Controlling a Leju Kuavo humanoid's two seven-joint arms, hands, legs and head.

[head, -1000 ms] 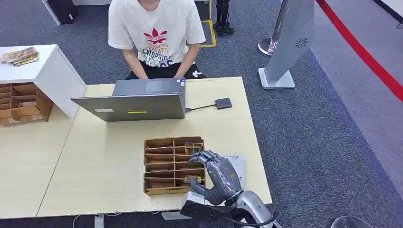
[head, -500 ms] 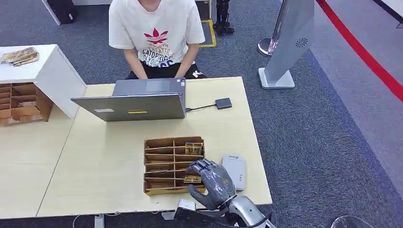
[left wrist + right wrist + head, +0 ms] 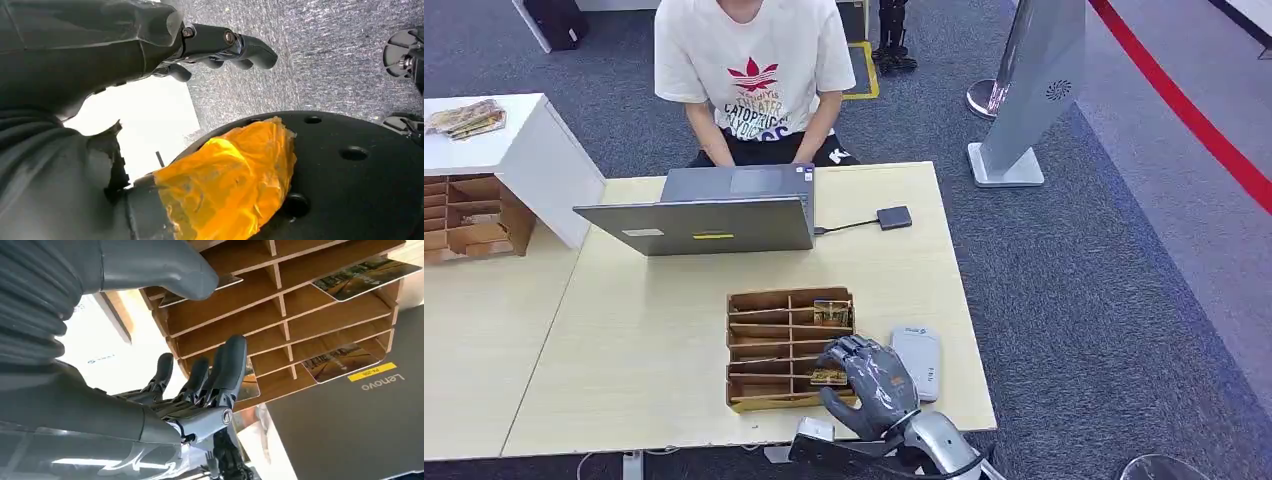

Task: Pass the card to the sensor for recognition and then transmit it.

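- Right robot hand [image 3: 871, 385]: drawn back to near right corner of wooden card rack [image 3: 764, 350], fingers spread, grasping nothing.
- Card [image 3: 829, 377]: in rack's near right slot, pickup pending.
- Sensor [image 3: 918, 361]: now uncovered, on surface right of rack.

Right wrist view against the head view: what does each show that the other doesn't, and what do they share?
Right wrist view alone: the Lenovo lettering on the laptop lid, and the right hand's fingers reaching into a slot of the wooden rack, thumb outside it.

Head view alone: the seated person, the white card reader beside the rack, the small dongle on the table.

Both: the right hand, the rack, cards in its slots, the laptop.
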